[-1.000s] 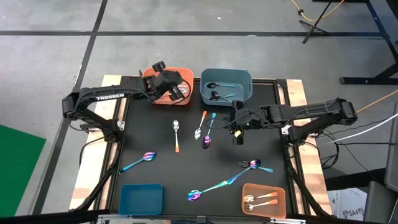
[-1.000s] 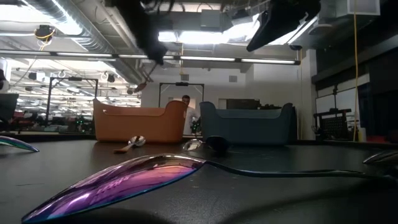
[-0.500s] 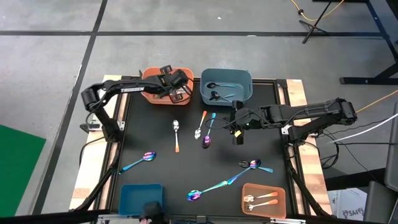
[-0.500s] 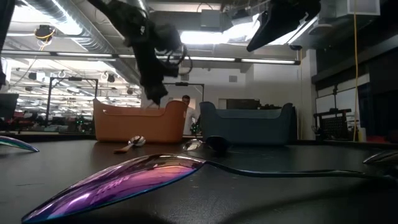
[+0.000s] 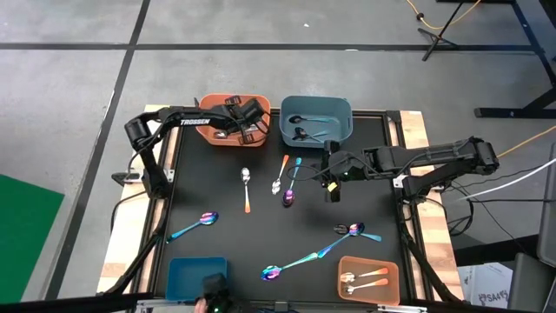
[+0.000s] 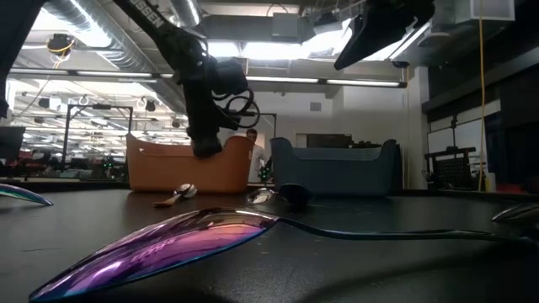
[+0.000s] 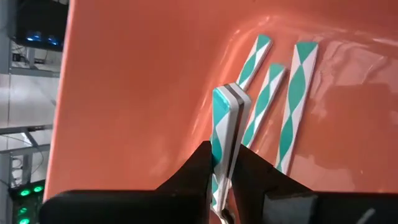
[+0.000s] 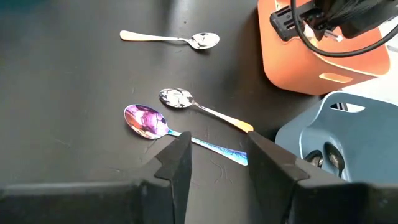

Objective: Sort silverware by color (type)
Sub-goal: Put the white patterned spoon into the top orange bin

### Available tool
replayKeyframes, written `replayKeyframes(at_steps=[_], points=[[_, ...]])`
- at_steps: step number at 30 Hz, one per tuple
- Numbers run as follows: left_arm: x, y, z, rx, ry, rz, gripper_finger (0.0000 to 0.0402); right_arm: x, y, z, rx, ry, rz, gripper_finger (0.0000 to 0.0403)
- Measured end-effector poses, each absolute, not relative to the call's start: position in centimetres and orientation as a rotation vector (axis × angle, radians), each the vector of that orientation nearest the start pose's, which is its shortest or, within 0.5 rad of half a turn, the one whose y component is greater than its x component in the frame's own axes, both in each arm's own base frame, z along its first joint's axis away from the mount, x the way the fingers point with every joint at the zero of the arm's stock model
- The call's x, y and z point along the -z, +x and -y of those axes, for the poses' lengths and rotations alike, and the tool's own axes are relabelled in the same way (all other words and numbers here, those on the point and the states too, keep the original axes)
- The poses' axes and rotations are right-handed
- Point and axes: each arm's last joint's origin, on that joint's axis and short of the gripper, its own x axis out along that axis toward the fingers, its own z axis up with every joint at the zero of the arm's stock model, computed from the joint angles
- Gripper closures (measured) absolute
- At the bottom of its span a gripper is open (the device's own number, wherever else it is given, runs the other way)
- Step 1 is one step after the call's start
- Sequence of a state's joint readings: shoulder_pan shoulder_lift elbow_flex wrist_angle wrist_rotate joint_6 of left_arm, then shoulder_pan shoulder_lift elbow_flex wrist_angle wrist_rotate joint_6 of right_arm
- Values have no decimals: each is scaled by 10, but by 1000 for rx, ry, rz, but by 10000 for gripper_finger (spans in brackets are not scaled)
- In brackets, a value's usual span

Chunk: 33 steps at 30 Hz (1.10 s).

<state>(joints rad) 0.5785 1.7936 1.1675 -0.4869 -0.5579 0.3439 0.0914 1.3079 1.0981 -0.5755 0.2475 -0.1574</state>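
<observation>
Since before, "TROSSEN"-lettered left tool (image 7: 225,163) dipped into orange bin (image 5: 208,106), nearly closed on a teal-patterned handle (image 7: 222,124).

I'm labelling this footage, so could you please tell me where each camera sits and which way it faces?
High view: overhead, straight down on the table, both arms visible.
Low view: tabletop height, level across a purple spoon toward the room; arms overhead.
Left wrist view: left claw shut on a teal-patterned strip inside the orange bin.
Right wrist view: open right claw above loose spoons.
Shared: the orange bin appears in all four.
</observation>
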Motion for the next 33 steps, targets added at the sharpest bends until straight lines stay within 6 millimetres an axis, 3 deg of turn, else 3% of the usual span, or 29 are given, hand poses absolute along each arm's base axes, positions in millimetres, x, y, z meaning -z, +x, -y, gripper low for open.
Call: replayKeyframes(at_steps=[33], points=[[-181, 284, -212, -730, 189, -1299, 352, -298, 271, -18, 89, -282, -787, 262]])
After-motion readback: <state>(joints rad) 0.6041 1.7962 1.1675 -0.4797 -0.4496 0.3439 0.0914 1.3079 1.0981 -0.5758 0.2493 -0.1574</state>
